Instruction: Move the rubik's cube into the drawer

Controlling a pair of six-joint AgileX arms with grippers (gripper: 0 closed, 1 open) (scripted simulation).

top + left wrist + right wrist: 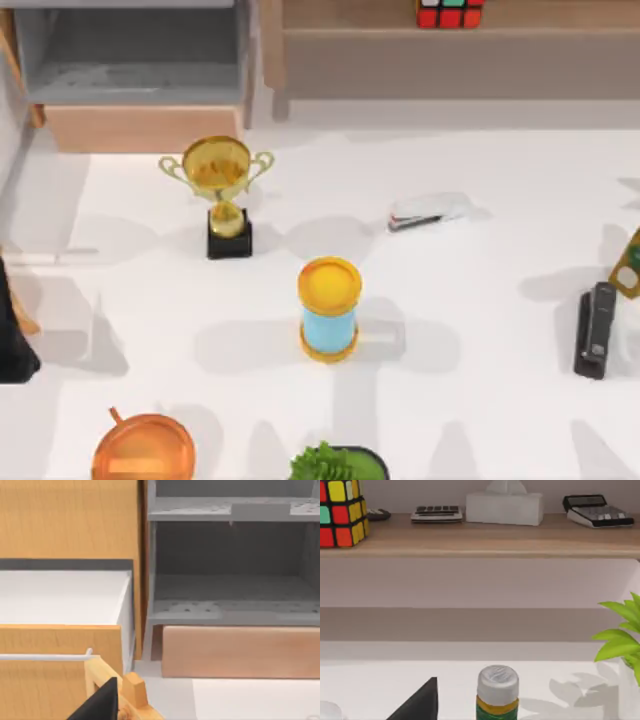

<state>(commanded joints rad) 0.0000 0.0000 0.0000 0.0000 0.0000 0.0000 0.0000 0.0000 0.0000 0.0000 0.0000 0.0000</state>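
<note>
Matte black, wedge-shaped arm parts at the wrist views' lower edge

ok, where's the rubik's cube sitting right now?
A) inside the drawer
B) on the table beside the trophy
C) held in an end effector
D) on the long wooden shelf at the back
D: the rubik's cube rests on the long wooden shelf at the back right of the top view, while the drawer at the left of the left wrist view stands open with nothing seen on its white floor.
</note>
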